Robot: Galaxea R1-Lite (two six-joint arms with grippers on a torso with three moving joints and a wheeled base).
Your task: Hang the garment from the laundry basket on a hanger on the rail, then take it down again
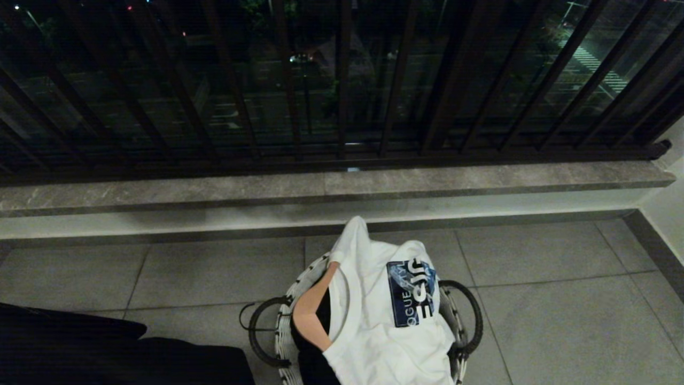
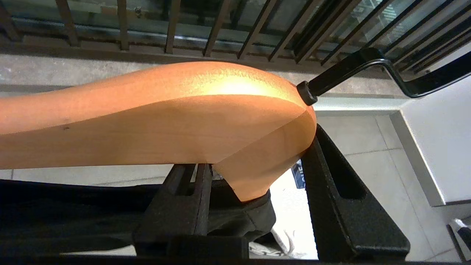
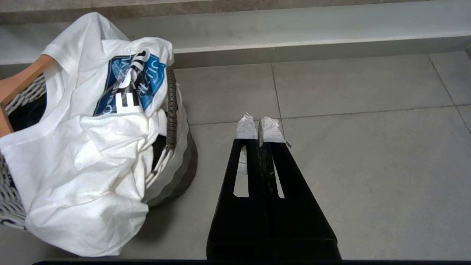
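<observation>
Holding the wooden hanger tight, the left gripper keeps it up in the air, clear of the white shirt in the laundry basket, probably to dress it. The right gripper waits pinched shut, empty.

Your right gripper has two long, flat black fingers that widen from narrow tips to a broad base. Each finger has a slim lengthwise slot cut through it. Both tips are wrapped in white tape, frayed a little at the ends. Your left gripper is built the same way: matte black fingers with a slightly grainy surface, thick and wedge-shaped, each with a long slot. In the head view, a dark garment fills the near left corner as a broad black mass.
</observation>
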